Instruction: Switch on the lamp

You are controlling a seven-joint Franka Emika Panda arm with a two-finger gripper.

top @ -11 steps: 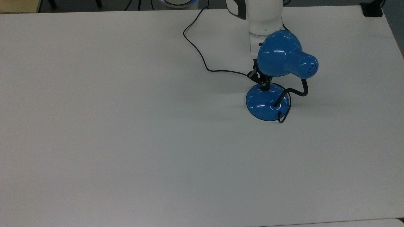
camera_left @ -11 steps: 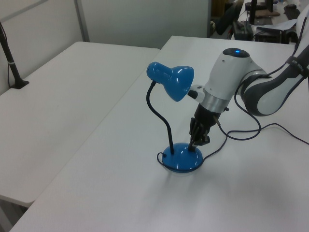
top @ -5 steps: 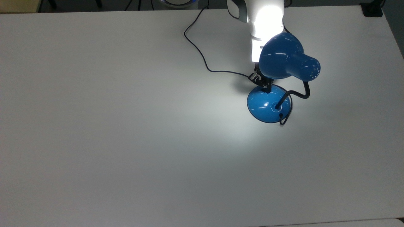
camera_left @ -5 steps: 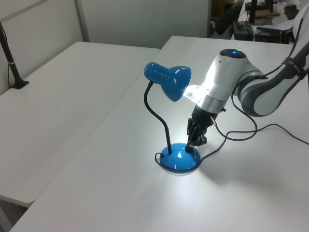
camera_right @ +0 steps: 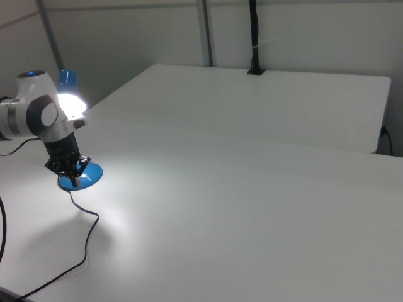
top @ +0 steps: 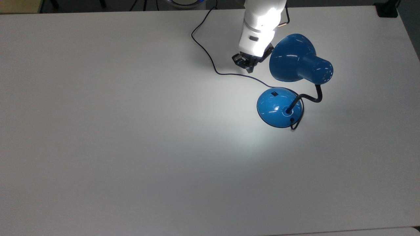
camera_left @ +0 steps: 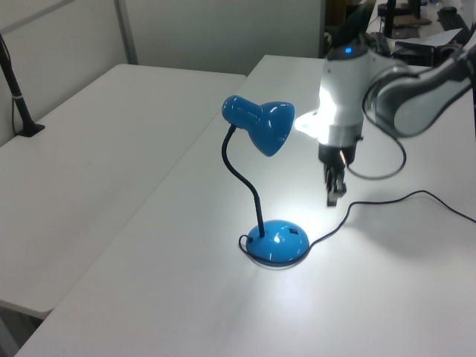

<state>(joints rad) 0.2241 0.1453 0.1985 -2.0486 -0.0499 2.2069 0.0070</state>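
The tool (top: pixel 248 65) (finger state indeterminate) hangs apart from the glossy blue gooseneck lamp (top: pixel 279 106), lit, toward the top view's upper left.

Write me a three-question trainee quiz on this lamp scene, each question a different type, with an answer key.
1. True or false: the lamp is lit.
2. Multiple choice: in the top view, where is the gripper?
A. Pressing on the lamp's base
B. Above the table, off the base, beside the shade
C. Clamped round the bendy neck
3. Short answer: in the top view, what runs across the table from the base toward the top edge?

Key:
1. True: a bright pool of light lies on the table by the base.
2. B.
3. The thin black cord.
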